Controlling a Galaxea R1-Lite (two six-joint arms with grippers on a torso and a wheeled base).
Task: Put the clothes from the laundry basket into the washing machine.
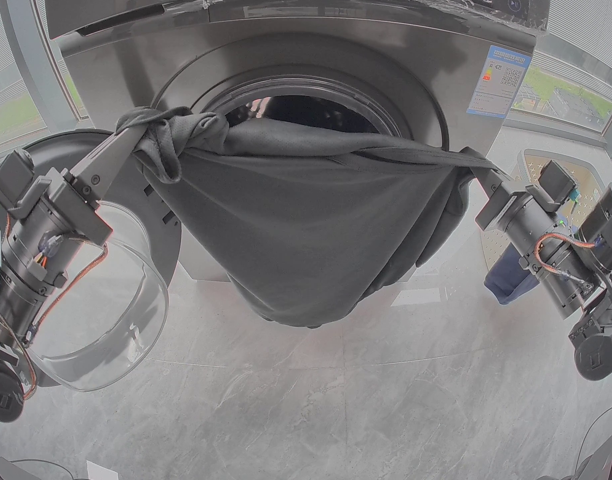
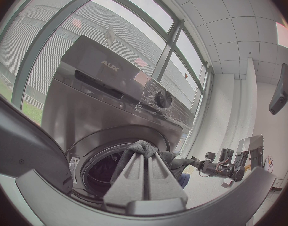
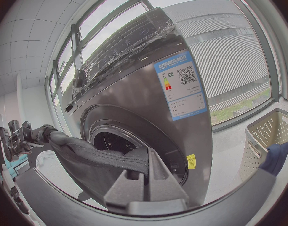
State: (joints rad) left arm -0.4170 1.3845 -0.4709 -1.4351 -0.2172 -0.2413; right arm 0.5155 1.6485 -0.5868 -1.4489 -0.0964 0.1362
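The dark garment [image 1: 299,235] hangs stretched across the front of the washing machine [image 1: 419,68]. Its top edge crosses the lower part of the drum opening [image 1: 306,111], and its belly sags well below that opening.

The sag looks like the main risk. If the cloth is pushed forward as it hangs, the bulk would likely meet the machine's front panel under the opening, and only the taut top edge would go in. If it is let go here, it would probably slide down the front of the machine to the floor. The bunched corner on the machine's door side could also catch on the open door [image 1: 99,315].

The left gripper [image 1: 129,143] is clamped on that bunched corner, just beside the opening on the door side. The right gripper [image 1: 476,165] is pinched on a thin band of the opposite edge, just past the other side of the opening. That narrow hold seems the likelier one to slip under tension.

Beyond the machine's far side from the door stands the laundry basket [image 3: 260,142], with a blue garment [image 3: 275,157] draped over its rim.
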